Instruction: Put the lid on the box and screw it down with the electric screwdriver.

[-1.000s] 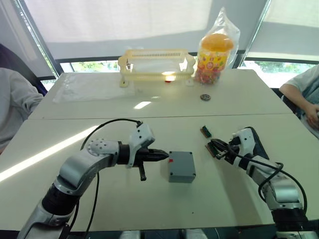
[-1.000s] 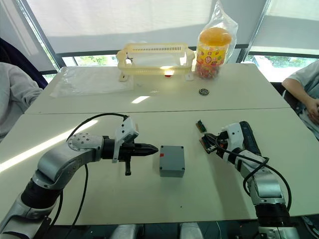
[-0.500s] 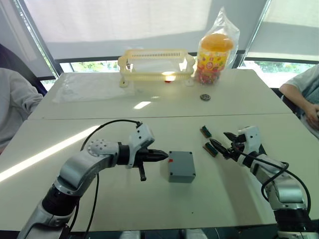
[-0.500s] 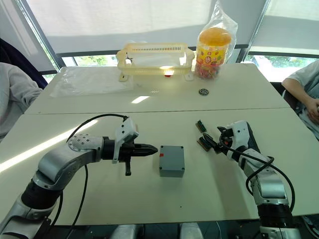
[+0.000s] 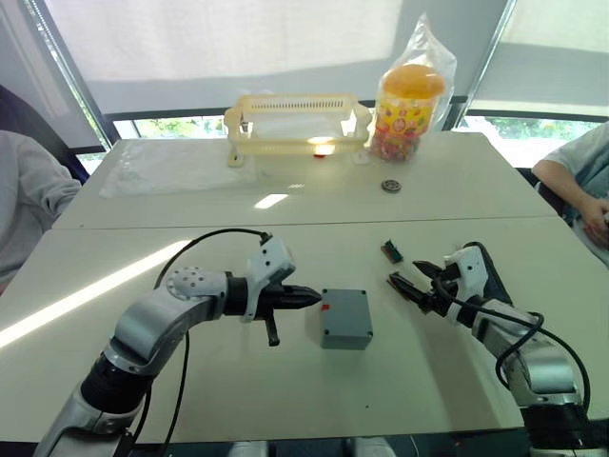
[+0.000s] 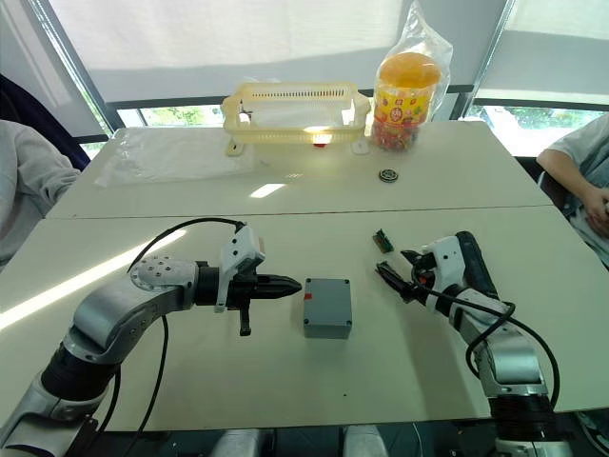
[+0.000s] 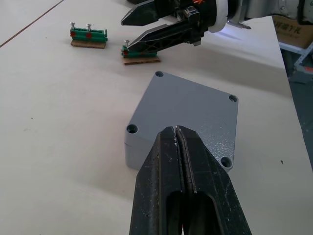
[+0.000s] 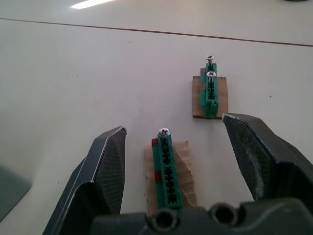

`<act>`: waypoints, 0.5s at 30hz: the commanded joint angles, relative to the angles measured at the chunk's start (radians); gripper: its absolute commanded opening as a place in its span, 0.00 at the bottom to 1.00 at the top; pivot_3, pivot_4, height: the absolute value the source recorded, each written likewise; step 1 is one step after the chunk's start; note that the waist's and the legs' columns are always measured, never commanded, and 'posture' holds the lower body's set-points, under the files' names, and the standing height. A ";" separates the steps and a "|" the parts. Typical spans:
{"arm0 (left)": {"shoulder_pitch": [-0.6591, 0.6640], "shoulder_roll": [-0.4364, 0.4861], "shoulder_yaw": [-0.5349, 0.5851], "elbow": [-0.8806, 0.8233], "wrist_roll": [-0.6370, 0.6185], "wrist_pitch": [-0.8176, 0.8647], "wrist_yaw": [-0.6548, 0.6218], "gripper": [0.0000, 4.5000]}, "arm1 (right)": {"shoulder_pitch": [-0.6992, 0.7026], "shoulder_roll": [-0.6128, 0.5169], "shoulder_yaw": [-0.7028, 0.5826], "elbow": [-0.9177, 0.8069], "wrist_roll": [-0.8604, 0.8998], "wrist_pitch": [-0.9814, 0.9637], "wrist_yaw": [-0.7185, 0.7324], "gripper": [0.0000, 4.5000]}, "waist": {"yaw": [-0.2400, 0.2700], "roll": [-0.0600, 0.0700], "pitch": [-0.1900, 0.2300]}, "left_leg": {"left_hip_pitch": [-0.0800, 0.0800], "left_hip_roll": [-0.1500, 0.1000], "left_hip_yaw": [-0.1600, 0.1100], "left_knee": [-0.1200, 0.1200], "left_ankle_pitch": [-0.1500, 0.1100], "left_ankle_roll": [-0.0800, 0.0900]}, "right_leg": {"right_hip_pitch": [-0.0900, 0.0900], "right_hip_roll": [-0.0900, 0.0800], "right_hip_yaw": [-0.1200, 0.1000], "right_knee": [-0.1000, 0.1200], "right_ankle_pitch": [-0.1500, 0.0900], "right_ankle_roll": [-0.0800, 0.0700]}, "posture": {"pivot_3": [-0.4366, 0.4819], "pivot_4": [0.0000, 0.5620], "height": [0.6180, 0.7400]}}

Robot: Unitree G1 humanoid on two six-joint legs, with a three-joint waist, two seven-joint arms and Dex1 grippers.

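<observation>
The grey box [image 5: 345,319] stands mid-table with a red mark [image 5: 325,307] on its left side. The flat lid [image 7: 188,110] sits on top of it, with a hole at each corner. My left gripper [image 5: 314,298] is shut and empty, its tip right at the box's left edge. My right gripper [image 5: 411,278] is open to the right of the box. Its fingers stand on either side of a green-brown connector piece [image 8: 166,166] without holding it. The electric screwdriver [image 6: 473,259] is not in sight.
A second connector piece [image 5: 392,251] lies a little farther back. At the far side stand a yellow basket [image 5: 297,122], a candy jar in a bag [image 5: 411,95], a clear plastic sheet [image 5: 171,162] and a small round disc [image 5: 391,186]. People sit at both table ends.
My right gripper has gone from shut to open, and the connector piece now lies on the table between its fingers. My left arm and the box have not moved.
</observation>
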 commanded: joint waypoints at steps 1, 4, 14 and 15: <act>0.003 -0.003 -0.001 -0.026 -0.004 -0.008 0.009 0.00 | -0.029 0.001 0.001 0.008 -0.009 -0.024 0.005 0.64 | 0.000 0.000 0.000 | 0.000 0.000 0.000 0.000 0.000 0.000 | 0.000 0.000 0.000 0.000 0.000 0.000 | 0.48 0.27 1.00; 0.005 -0.003 -0.001 -0.027 -0.004 -0.007 0.014 0.00 | -0.037 -0.001 0.017 0.022 -0.020 -0.022 0.011 0.34 | 0.000 0.000 0.000 | 0.000 0.000 0.000 0.000 0.000 0.000 | 0.000 0.000 0.000 0.000 0.000 0.000 | 0.48 0.27 1.00; 0.006 -0.001 0.002 -0.021 -0.004 -0.011 0.022 0.00 | -0.022 -0.001 0.008 -0.005 -0.016 -0.007 0.011 0.01 | 0.000 0.000 0.000 | 0.000 0.000 0.000 0.000 0.000 0.000 | 0.000 0.000 0.000 0.000 0.000 0.000 | 0.48 0.27 1.00; 0.006 -0.002 0.000 -0.021 -0.004 -0.012 0.022 0.00 | -0.021 -0.001 0.003 -0.013 -0.013 -0.007 0.008 0.01 | 0.000 0.000 0.000 | 0.000 0.000 0.000 0.000 0.000 0.000 | 0.000 0.000 0.000 0.000 0.000 0.000 | 0.48 0.27 1.00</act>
